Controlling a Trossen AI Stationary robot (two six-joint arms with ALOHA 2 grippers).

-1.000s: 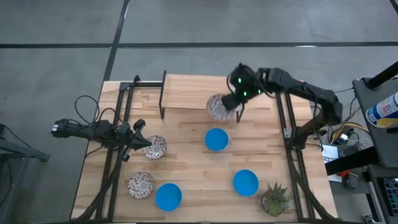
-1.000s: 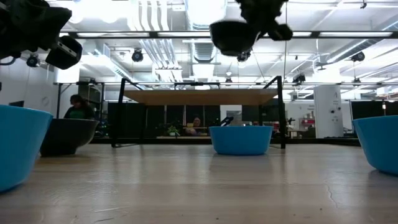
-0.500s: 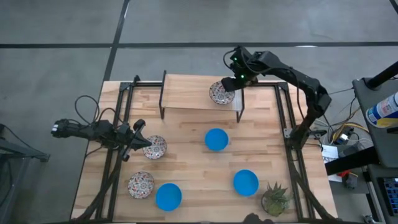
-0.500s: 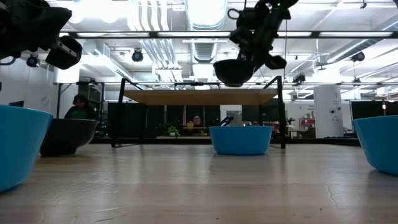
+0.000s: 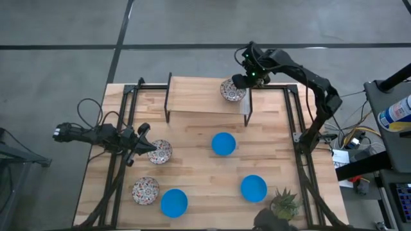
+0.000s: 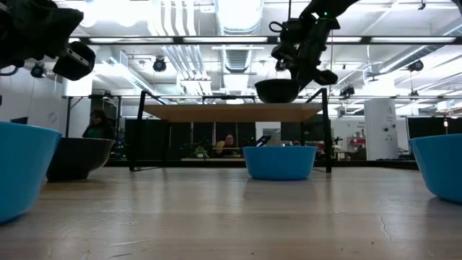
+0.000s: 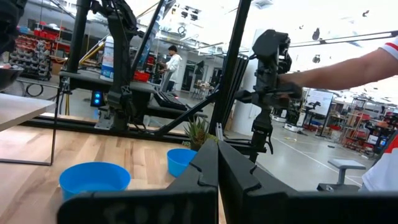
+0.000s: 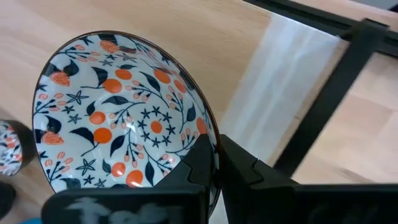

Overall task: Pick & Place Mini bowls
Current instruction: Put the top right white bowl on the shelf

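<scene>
My right gripper [image 5: 243, 82] is shut on a white floral mini bowl [image 5: 232, 90] over the right end of the raised wooden shelf [image 5: 199, 96] at the table's far side. In the low view the bowl [image 6: 278, 91] sits level at the shelf top [image 6: 216, 113]; whether it touches, I cannot tell. My left gripper [image 5: 146, 147], shut and holding nothing, hovers beside a second floral bowl [image 5: 160, 152] near the left edge. A third floral bowl [image 5: 146, 190] and three blue bowls [image 5: 223, 143], [image 5: 253, 188], [image 5: 173, 202] stand on their bases on the table. My right gripper [image 8: 217, 155] pinches the floral bowl's rim [image 8: 210, 134] on the side nearest the wrist, one finger [image 8: 200, 155] inside the bowl and one outside. The fingers slant down from the table's right-far side. The bowl is held upright and about level.
A small potted plant [image 5: 284, 204] stands at the near right corner. Black frame posts [image 5: 247, 112] carry the shelf, and rails run along both table sides. A person's arm [image 7: 348, 68] shows beyond the table in the left wrist view. Bare wood lies between the bowls.
My right gripper has carried the floral bowl toward the table's far edge and down, from above the shelf's front edge to the shelf top. The bowl has stayed in the hold. My left arm has kept still.
</scene>
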